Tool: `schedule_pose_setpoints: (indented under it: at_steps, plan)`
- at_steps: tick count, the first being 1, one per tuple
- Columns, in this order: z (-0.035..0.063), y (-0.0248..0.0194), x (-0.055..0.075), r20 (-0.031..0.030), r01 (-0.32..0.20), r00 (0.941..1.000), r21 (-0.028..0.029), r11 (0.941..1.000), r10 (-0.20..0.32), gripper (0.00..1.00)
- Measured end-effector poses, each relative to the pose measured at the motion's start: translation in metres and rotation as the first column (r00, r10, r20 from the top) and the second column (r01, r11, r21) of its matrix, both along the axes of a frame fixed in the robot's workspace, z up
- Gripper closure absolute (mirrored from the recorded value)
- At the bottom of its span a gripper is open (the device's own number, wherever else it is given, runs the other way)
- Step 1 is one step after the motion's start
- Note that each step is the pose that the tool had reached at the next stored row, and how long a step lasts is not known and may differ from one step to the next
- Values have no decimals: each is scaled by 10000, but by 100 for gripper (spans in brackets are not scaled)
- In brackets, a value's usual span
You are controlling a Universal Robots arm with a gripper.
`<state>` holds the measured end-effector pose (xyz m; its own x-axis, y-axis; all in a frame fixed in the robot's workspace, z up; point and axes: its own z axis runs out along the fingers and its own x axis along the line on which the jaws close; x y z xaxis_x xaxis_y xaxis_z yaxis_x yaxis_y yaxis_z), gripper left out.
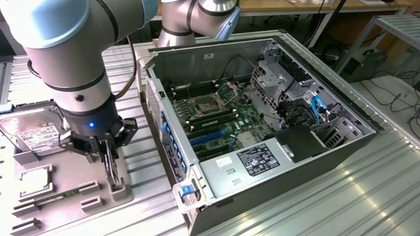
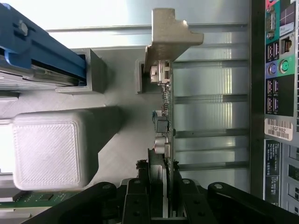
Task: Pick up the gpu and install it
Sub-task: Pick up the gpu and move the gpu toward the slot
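Grey printed holder (image 1: 72,172) on the exterior view's left carries the gpu (image 1: 113,169), which stands on edge in a slot. The gripper (image 1: 108,153) is down over the gpu's top edge. From the wrist view, the black fingers (image 2: 139,200) sit narrowly apart on either side of the gpu (image 2: 167,121). No gap shows against the board, so they appear pinched on it. The pale metal bracket (image 2: 168,32) lies at the end away from the grip, beside a notch in the holder.

Lifting it out well looks to call for a straight vertical pull along the slot, with the card kept upright so its lower edge does not bind. Because the hold is away from the bracket, that heavier end may sag, so a firm squeeze on the board edge rather than on the small components seems wise.

The open computer case (image 1: 172,142) lies just beside the holder, its motherboard (image 1: 223,118) exposed. A hard drive (image 1: 33,130) rests on the holder's other side.
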<state>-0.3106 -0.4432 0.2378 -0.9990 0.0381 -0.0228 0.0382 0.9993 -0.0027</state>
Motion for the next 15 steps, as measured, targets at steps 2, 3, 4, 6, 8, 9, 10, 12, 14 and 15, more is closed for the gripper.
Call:
schedule_pose_setpoints:
  at_steps: [2, 3, 4, 6, 8, 9, 10, 12, 14, 15]
  plan:
    - [27, 0, 0, 1, 0, 10000, 0, 10000, 0, 72]
    - [42, 0, 0, 1, 0, 10000, -1, 10000, 0, 72]
    - [56, 0, 0, 2, 0, 10000, -1, 10000, 0, 72]
    - [87, 0, 0, 1, 0, 10000, -3, 10000, 0, 72]
    - [125, 0, 0, 1, 0, 10000, -3, 10000, 0, 72]
    - [142, 0, 0, 2, 0, 10000, -3, 10000, 0, 72]
    - [161, 0, 0, 2, 0, 10000, -4, 10000, 0, 72]
    - [190, 0, 0, 2, 0, 10000, -5, 10000, 0, 72]
    - [218, 0, 0, 1, 0, 10000, -8, 10000, 0, 72]
    - [230, 0, 0, 2, 0, 10000, -8, 10000, 0, 72]
